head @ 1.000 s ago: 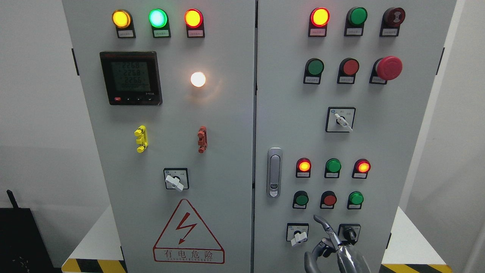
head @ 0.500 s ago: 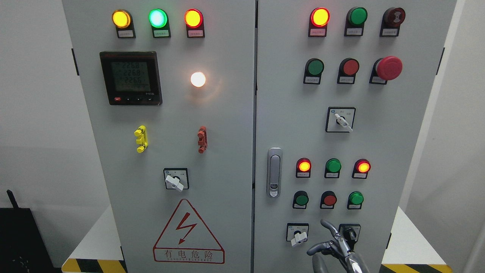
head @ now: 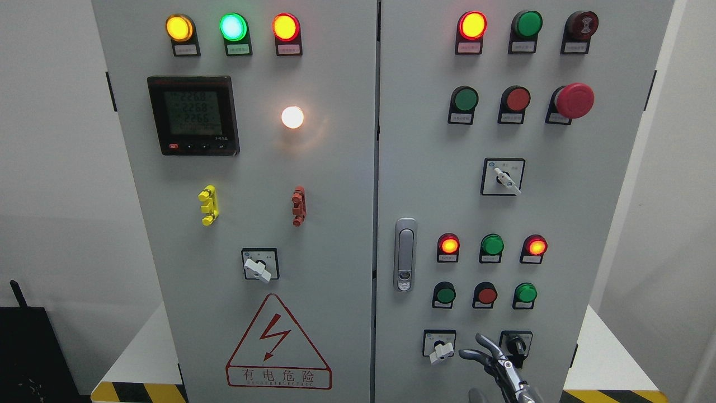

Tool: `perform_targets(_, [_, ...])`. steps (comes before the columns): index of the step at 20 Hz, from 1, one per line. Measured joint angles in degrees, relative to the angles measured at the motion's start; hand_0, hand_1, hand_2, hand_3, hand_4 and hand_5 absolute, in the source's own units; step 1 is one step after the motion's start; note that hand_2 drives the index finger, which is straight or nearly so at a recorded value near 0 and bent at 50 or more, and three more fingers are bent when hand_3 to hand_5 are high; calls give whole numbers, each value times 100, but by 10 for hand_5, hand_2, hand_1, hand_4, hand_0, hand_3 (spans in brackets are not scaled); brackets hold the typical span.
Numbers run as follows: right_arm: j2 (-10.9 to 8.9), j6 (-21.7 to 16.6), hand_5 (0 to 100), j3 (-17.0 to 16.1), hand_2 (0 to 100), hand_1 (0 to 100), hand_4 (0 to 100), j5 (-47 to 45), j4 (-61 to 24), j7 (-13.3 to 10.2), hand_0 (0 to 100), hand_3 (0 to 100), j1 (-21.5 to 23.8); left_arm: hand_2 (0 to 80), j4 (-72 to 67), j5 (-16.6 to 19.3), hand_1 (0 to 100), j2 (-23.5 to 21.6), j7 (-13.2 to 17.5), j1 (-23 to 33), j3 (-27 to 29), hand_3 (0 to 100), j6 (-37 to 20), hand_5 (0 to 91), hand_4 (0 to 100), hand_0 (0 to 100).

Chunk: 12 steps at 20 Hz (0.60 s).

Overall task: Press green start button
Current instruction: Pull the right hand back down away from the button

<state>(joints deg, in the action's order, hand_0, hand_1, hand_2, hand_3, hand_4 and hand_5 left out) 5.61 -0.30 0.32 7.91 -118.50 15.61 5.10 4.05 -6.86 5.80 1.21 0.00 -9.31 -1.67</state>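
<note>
While empty, right hand spreads open

The right hand has sunk lower toward the bottom edge, its fingers more spread.

Head camera – faces the cabinet squarely, close.

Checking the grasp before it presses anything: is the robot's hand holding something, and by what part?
Nothing is held: the right hand is bare, its fingers relaxed in front of the cabinet.
</note>
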Motion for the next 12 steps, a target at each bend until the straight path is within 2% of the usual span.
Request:
perform_targets(1, [3, -1, 0, -4, 0, 144, 0, -76, -13, 31, 219, 31, 27, 0, 0, 0, 556, 0, 0, 0, 0, 0, 0, 0, 0, 120])
perform_targets(2, [5, -2, 0, -7, 0, 138, 0, -153, -22, 51, 192, 27, 52, 0, 0, 0, 556, 0, 0, 0, 0, 0, 0, 0, 0, 120])
perform_targets(4, [12, -2, 0, 0, 0, 116, 0, -328, -44, 71, 47, 20, 102, 0, 0, 0, 556, 0, 0, 0, 0, 0, 0, 0, 0, 120])
perform_targets(5, [14, -2, 0, 4, 0, 110, 0, -414, -51, 89, 21, 20, 126, 0, 0, 0, 556, 0, 0, 0, 0, 0, 0, 0, 0, 120])
perform_targets(10, [30, 52, 0, 59, 0, 0, 0, -635, -83, 170, 0, 25, 230, 0, 0, 0, 556, 0, 0, 0, 0, 0, 0, 0, 0, 120])
perform_targets(12, [35, 112, 0, 79, 0, 0, 0, -709, -92, 202, 0, 25, 262, 0, 0, 0, 556, 0, 0, 0, 0, 0, 0, 0, 0, 120])
